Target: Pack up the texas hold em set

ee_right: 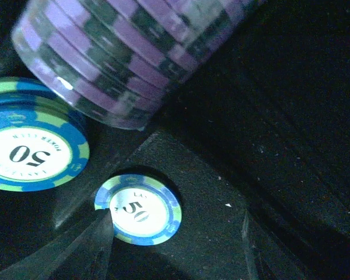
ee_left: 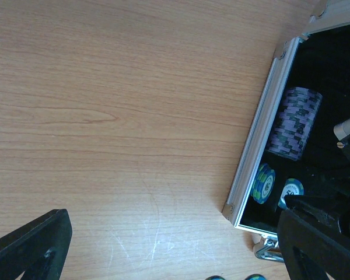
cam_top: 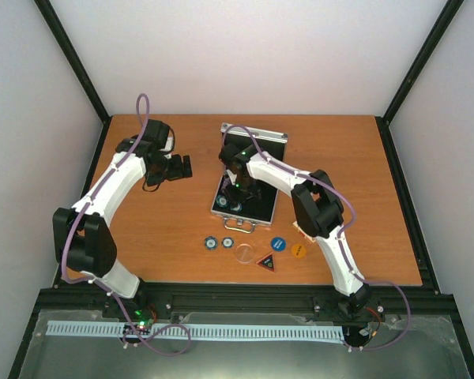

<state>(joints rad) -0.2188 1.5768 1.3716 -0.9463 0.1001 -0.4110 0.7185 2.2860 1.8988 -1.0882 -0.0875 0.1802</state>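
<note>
We judged the packing partly done. Inside the open case [ee_left: 262,134], a purple chip stack [ee_right: 116,52], a blue-green stack marked 50 [ee_right: 29,146] and a single 50 chip [ee_right: 138,209] lay on the black lining. On the table [cam_top: 142,237] just in front of the case, two blue chips [cam_top: 211,243], a clear disc [cam_top: 244,253], a triangular button [cam_top: 267,261] and two round buttons [cam_top: 278,244] were not yet packed. The right gripper [ee_right: 175,245] was down inside the case, jaws partly spread and gripping nothing, one finger just beside the single chip. The left gripper [ee_left: 175,233] hovered left of the case, jaws spread wide and empty. The top view alone showed the whole spread of loose pieces; only the right wrist view let us read the chip values.
</note>
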